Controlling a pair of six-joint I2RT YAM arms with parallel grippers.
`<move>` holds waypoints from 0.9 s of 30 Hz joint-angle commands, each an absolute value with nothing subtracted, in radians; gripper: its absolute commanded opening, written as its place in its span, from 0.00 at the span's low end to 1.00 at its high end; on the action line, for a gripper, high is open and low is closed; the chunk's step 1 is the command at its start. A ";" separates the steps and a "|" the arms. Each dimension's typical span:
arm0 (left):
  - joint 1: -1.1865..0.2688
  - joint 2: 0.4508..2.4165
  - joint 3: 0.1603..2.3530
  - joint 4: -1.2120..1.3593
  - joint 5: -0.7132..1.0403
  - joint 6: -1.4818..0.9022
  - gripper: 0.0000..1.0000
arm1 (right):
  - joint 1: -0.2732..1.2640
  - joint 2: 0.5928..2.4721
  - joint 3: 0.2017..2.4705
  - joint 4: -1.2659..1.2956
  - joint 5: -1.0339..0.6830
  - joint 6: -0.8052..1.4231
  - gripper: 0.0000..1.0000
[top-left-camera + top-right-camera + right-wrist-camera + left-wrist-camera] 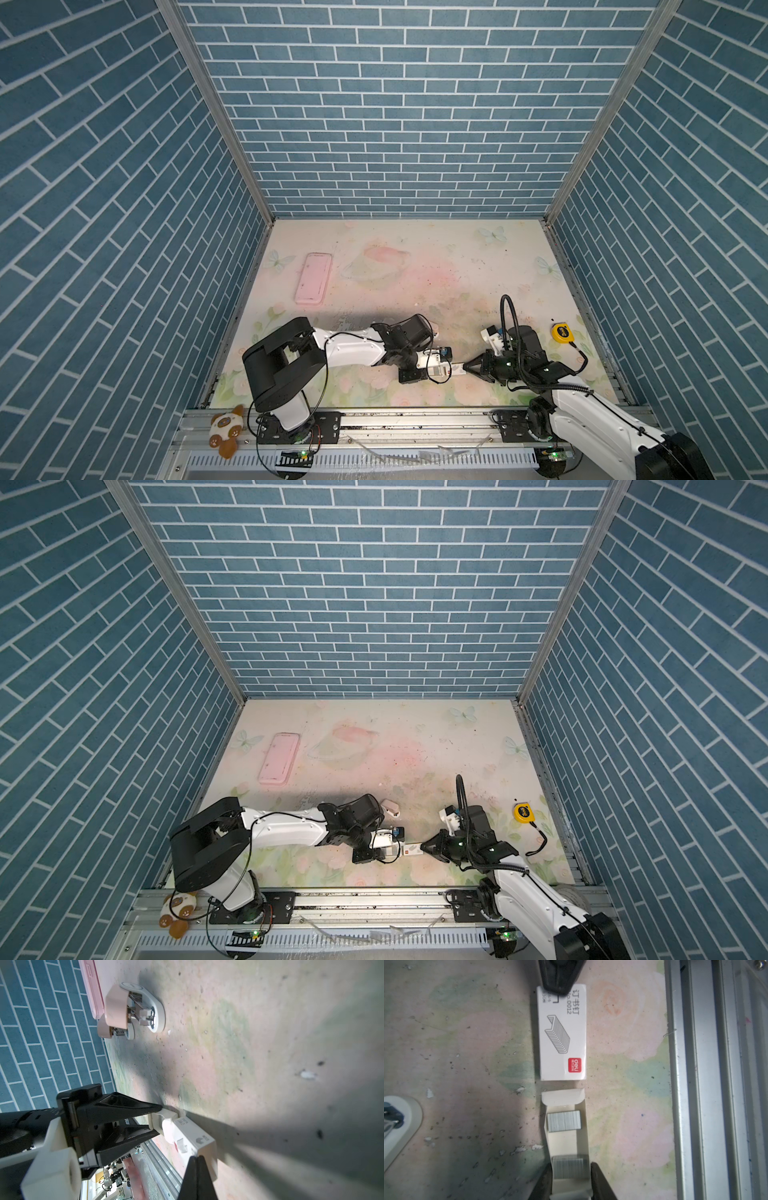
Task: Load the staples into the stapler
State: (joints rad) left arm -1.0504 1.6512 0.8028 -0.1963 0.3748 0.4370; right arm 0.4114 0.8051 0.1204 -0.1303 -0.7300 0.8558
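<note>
Right now the staples (563, 1121) are lying as two short silvery blocks in the tray (562, 1142), low on the table (436, 266) at about 6 o'clock in both top views. We are seeing the left gripper (571, 1165) closed narrow on the tray's side walls, one finger on each, with one block sitting between them. At 3 o'clock of the tray the sleeve (562, 1032) is lying in line with it, a thin gap showing between its mouth and the tray's flap. The right gripper (197, 1160) is shut on nothing, its tips on or just over the sleeve's far end. The stapler (135, 1005) is standing open at 12 o'clock of the tray, near but apart.

We are judging that a strip now needs lifting out. The squeeze seems to be bowing the thin card walls, so the tray could buckle and spill the blocks. A strip could also snap under a pinch, and the left gripper, in letting go, could drag the card sideways.

We are finding the top views too small to show the staples, and the left arm (353, 353) is hiding part of the stapler in a top view. The tray's held end is running out of the left wrist view. We cannot tell whether more strips are lying beneath, or whether the stapler's channel is empty.
</note>
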 commanded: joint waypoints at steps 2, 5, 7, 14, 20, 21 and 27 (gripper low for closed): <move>-1.054 1.673 0.780 -0.274 0.368 0.430 0.31 | 0.407 0.817 0.117 -0.180 -0.695 0.842 0.10; -1.053 1.674 0.782 -0.276 0.367 0.429 0.34 | 0.405 0.824 0.120 -0.180 -0.690 0.841 0.18; -1.054 1.671 0.783 -0.278 0.367 0.429 0.35 | 0.405 0.817 0.126 -0.186 -0.688 0.837 0.24; -1.054 1.639 0.806 -0.304 0.373 0.444 0.43 | 0.399 0.760 0.200 -0.284 -0.624 0.803 0.37; -1.054 1.625 0.852 -0.359 0.369 0.473 0.48 | 0.387 0.761 0.281 -0.349 -0.549 0.747 0.40; -1.053 1.621 0.861 -0.372 0.369 0.474 0.48 | 0.383 0.761 0.289 -0.350 -0.543 0.739 0.40; -1.052 1.569 0.919 -0.455 0.377 0.507 0.51 | 0.365 0.734 0.330 -0.358 -0.486 0.673 0.42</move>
